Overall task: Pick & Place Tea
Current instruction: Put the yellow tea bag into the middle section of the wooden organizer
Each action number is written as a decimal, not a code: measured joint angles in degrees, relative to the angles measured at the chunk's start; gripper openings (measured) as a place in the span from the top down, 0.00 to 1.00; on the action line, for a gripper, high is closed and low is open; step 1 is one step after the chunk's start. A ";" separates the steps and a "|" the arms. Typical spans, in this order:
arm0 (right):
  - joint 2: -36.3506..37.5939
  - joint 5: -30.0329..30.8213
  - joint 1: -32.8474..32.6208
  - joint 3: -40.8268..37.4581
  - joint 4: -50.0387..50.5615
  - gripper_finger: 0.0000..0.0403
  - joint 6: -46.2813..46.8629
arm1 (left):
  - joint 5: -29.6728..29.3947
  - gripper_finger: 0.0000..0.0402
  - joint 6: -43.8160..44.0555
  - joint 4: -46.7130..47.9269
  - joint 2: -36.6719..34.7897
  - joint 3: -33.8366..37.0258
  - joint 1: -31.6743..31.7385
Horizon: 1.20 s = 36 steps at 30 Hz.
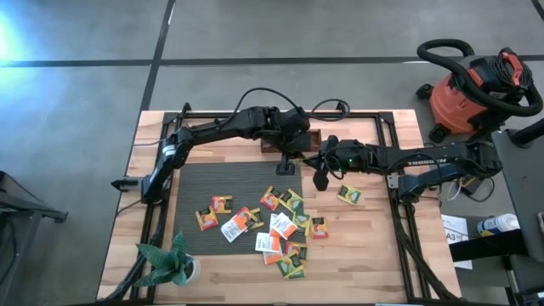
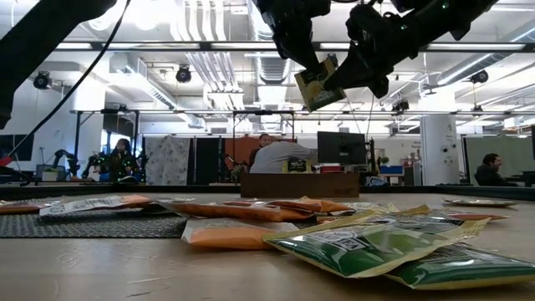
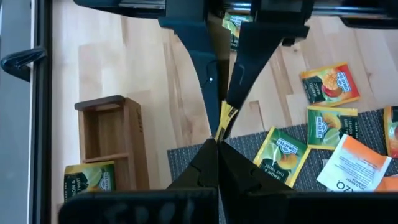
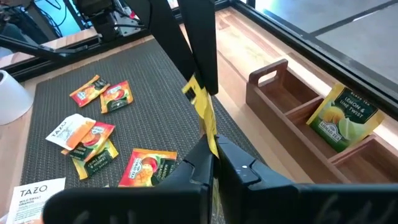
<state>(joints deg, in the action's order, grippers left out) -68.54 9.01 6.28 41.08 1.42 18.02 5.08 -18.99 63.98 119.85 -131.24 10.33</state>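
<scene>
One yellow-green tea packet [image 2: 318, 84] hangs in the air over the far edge of the grey mat [image 1: 221, 183], with both grippers shut on it. My left gripper [image 3: 217, 138] comes at it from the far left and my right gripper [image 4: 210, 149] from the right. Each wrist view shows the packet edge-on. Several more tea packets [image 1: 272, 225] lie flat on the mat, and one [image 1: 348, 195] lies on the bare wood to its right. A wooden compartment box [image 4: 292, 106] stands by the far edge with one packet [image 4: 345, 118] leaning upright in it. My left gripper pinches one edge of the packet [image 3: 224, 123] between its two fingers, slanting down from the far left. The packet is lifted clear of the table and tilted. My right gripper pinches the opposite edge of the same packet [image 4: 205, 127] between its two fingers, slanting down from the table's right. The packet spans between the two grippers, one flat face toward the near edge.
A potted plant [image 1: 170, 263] stands at the near left corner of the table. A red shop vacuum [image 1: 476, 85] is on the floor beyond the right side. The black frame rails [image 1: 395, 204] run along both sides. People sit in the room behind [image 2: 276, 155].
</scene>
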 joint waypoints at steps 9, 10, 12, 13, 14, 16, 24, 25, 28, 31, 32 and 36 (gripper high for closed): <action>-1.38 1.45 0.00 0.00 -1.52 0.98 -0.04 | -0.04 1.00 1.03 0.28 0.00 0.02 0.02; -1.52 1.45 0.00 0.00 -1.63 0.98 -0.03 | -0.03 1.00 1.03 0.39 0.00 0.02 0.02; -1.94 1.47 0.00 0.00 -1.90 0.98 -0.04 | -0.04 1.00 1.03 0.43 0.00 0.02 0.02; -2.42 1.47 0.00 0.00 -2.29 0.98 -0.04 | -0.04 1.00 1.03 0.47 0.00 0.02 0.02; -2.85 1.49 0.00 0.00 -2.82 0.98 -0.04 | -0.06 1.00 1.03 0.57 0.00 0.02 0.02; -3.66 1.55 0.00 0.00 -3.67 0.98 -0.02 | -0.09 1.00 1.03 0.51 0.00 0.14 0.02; -2.75 2.04 0.07 -0.15 -3.42 0.92 1.44 | -5.93 1.00 0.02 1.05 -0.07 0.24 0.12; -2.48 2.73 0.04 -0.17 -2.69 0.90 1.42 | -6.16 1.00 -0.19 1.11 -0.11 0.24 0.31; -1.55 4.35 0.04 -0.20 -0.79 0.84 1.37 | -7.39 1.00 -0.34 1.43 -0.26 0.24 1.01; -0.78 4.70 0.04 -0.20 1.70 0.77 1.77 | -10.45 1.00 -1.50 1.50 -0.22 0.28 1.72; -0.53 4.68 0.04 -0.20 2.69 0.75 2.29 | -11.46 1.00 -2.08 1.48 -0.22 0.32 2.12; 1.05 4.69 -0.02 -0.20 6.04 0.68 5.07 | -12.71 1.00 -4.48 -1.98 -0.22 2.33 4.62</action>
<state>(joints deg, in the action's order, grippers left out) -67.49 13.70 6.26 40.88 7.46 23.09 -7.62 -23.46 61.99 119.63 -128.91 14.95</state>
